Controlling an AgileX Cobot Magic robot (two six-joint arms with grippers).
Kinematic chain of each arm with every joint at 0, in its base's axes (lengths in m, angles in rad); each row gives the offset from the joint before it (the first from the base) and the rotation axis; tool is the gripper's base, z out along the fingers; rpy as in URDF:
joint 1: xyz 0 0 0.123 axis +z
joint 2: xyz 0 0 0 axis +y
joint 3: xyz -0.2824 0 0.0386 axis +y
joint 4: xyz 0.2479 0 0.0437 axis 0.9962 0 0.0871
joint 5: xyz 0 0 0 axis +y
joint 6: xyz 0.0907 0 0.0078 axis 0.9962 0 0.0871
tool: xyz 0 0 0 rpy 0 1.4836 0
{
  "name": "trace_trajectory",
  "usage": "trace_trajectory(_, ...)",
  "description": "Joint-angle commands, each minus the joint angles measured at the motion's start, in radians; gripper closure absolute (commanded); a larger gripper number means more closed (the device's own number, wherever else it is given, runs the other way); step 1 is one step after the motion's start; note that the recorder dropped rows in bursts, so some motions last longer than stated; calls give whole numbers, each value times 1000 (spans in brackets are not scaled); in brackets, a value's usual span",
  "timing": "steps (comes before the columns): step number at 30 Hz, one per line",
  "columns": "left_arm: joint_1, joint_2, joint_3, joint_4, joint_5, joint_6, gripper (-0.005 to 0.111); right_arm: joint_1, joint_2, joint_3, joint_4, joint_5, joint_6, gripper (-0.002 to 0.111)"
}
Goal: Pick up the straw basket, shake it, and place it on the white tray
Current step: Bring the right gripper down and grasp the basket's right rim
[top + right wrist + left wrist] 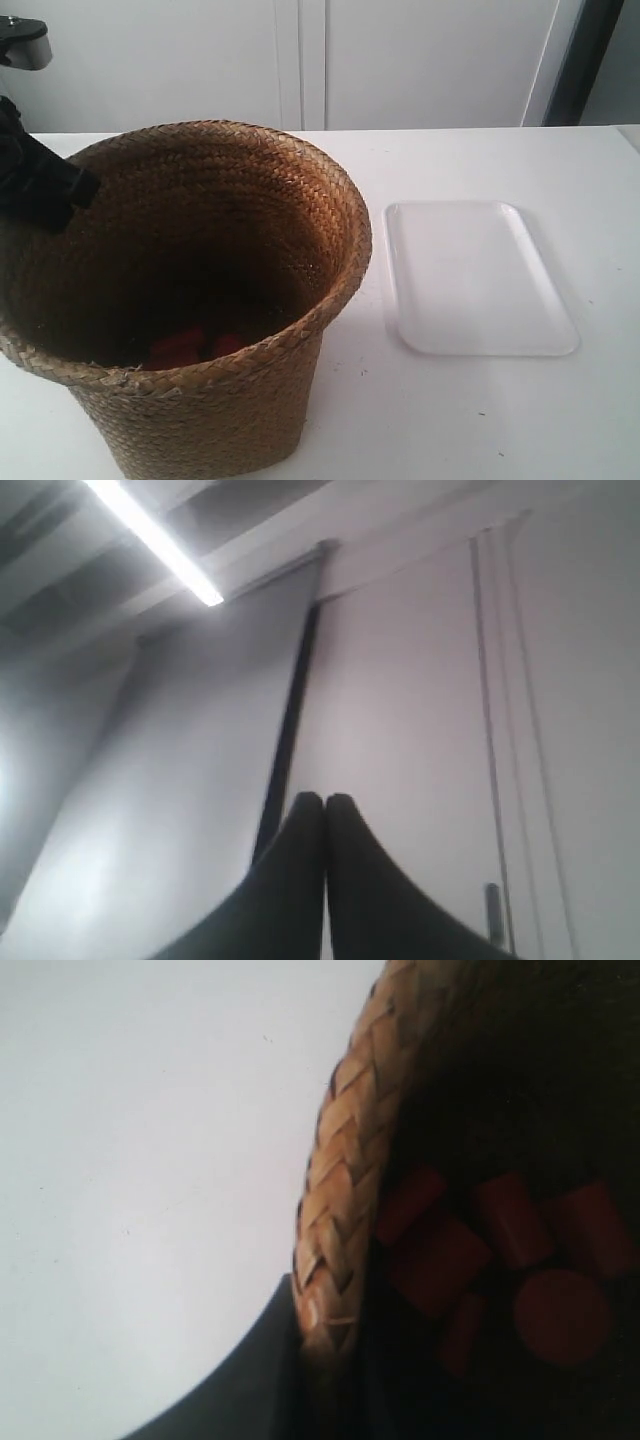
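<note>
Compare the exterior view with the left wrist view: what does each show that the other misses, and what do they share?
Only the exterior view: the white tray, bare, lying apart from the straw basket, and white cupboard doors behind. Only the left wrist view: the red pieces show up as separate stubby cylinders. Both: the basket's braided rim, red pieces inside it, the white table, and the left hand at the rim.
</note>
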Motion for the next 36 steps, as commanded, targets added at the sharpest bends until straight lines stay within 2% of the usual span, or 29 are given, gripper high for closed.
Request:
trace_trajectory(1,-3,0,0,-18,-5,6,107,3,213,-160,221,294,48,108)
trace_trajectory(2,-3,0,0,-18,-5,6,107,5,267,-211,153,391,118,108)
trace_trajectory(4,-3,0,0,-18,-5,6,107,15,422,-336,-211,529,403,108)
trace_trajectory(10,-3,0,0,-23,-3,24,107,17,880,-654,-1273,429,1424,106)
trace_trajectory(11,-3,0,0,-23,-3,24,107,17,932,-695,-1400,414,1585,103)
trace_trajectory(12,-3,0,0,-23,-3,24,107,17,989,-740,-1448,400,1662,98)
trace_trajectory(14,-3,0,0,-23,-5,24,107,12,1066,-769,-1448,348,1662,84)
trace_trajectory(18,-3,-3,0,-29,-24,24,107,12,1144,-791,-1448,305,1661,50)
trace_trajectory(20,-3,-3,0,-42,-28,25,107,12,1161,-799,-1448,284,1665,38)
trace_trajectory(21,-3,-3,0,-50,-32,25,107,12,1170,-804,-1448,270,1665,36)
trace_trajectory(25,-3,-3,0,-65,-36,33,107,12,1209,-837,-1448,250,1663,37)
trace_trajectory(28,-3,-3,0,-65,-36,44,107,12,1217,-866,-1448,270,1564,43)
trace_trajectory(32,-3,-3,0,-65,-31,50,107,12,1201,-884,-1232,245,1140,53)
trace_trajectory(36,-3,-3,0,-65,-29,50,107,12,1184,-884,-1095,92,663,54)
